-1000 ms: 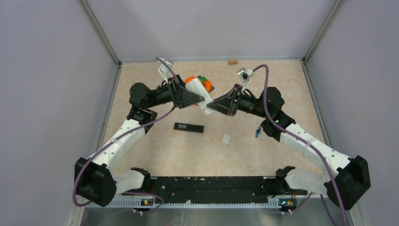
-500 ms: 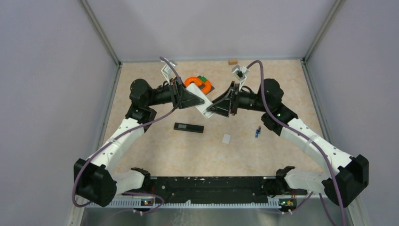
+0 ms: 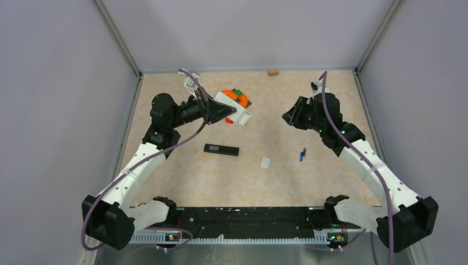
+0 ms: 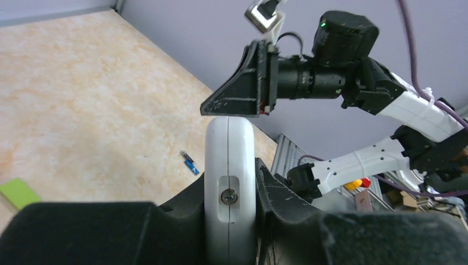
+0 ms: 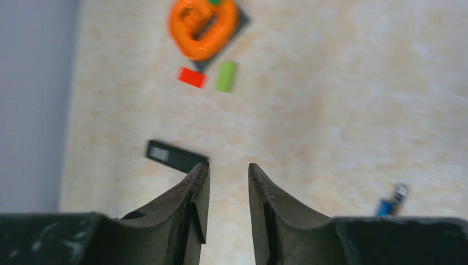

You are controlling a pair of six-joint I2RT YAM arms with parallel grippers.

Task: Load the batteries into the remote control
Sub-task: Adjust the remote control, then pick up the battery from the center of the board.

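Left wrist — left hand [image 4: 230,190] tight on the white remote [image 4: 229,141]; right hand [image 5: 228,171] ajar.

Black fingers [image 5: 190,212], white arm links [image 3: 138,165], purple cables [image 3: 324,91]

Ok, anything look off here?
A small white piece, maybe the battery cover, lies loose on the table, apart from the white remote held up by the left tool. A blue battery lies nearby.
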